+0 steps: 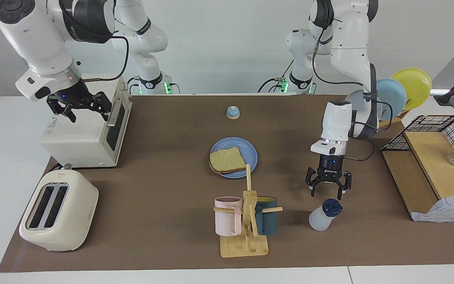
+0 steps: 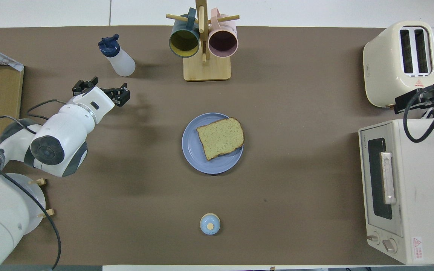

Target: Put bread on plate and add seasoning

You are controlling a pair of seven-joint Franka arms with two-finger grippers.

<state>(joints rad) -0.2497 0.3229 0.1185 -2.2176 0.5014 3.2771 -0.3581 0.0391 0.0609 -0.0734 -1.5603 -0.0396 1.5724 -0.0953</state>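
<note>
The bread point(image 1: 227, 159) point(image 2: 220, 138) lies on the blue plate point(image 1: 251, 151) point(image 2: 192, 150) in the middle of the mat. The seasoning point(image 1: 323, 216) point(image 2: 116, 56), a translucent bottle with a navy cap, stands alone on the mat beside the mug rack, toward the left arm's end. My left gripper point(image 1: 326, 194) point(image 2: 101, 89) hangs open just above the mat, clear of the seasoning, with nothing between its fingers. My right gripper point(image 1: 88, 116) waits open and empty over the toaster oven point(image 1: 89, 134).
A wooden mug rack point(image 1: 246, 221) with two mugs stands farther from the robots than the plate. A cream toaster point(image 1: 57, 211) sits toward the right arm's end. A small blue bell point(image 1: 233, 113) lies near the robots. Racked plates point(image 1: 398, 92) and a wire shelf point(image 1: 432, 157) flank the left arm.
</note>
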